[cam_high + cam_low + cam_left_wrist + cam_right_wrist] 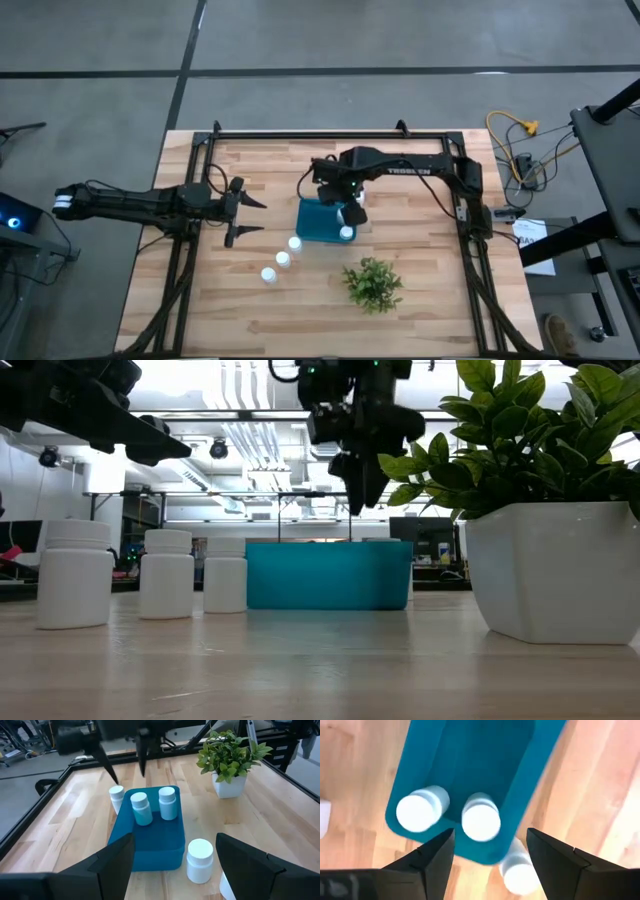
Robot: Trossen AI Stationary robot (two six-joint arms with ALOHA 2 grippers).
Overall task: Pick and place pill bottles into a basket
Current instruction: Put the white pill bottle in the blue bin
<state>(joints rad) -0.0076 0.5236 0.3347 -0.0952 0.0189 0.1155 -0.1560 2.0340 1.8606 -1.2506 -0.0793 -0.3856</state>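
Right pincer [490, 852] open above half-hidden bottle [519, 869]

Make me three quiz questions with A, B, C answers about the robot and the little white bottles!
1. Where is the right tool?
A over the basket
B over the floor
C behind the left arm

2. How many pill bottles stand in a row outside the basket, on the left arm's side?
A one
B three
C six

3. What is the left tool doing?
A squeezing a bottle
B open and empty
C shut tight

Answers:
1 A, the right wrist view looks straight down into the basket.
2 B, the high view shows three in a slanted line on the table.
3 B, its fingers stand wide apart with nothing between them.
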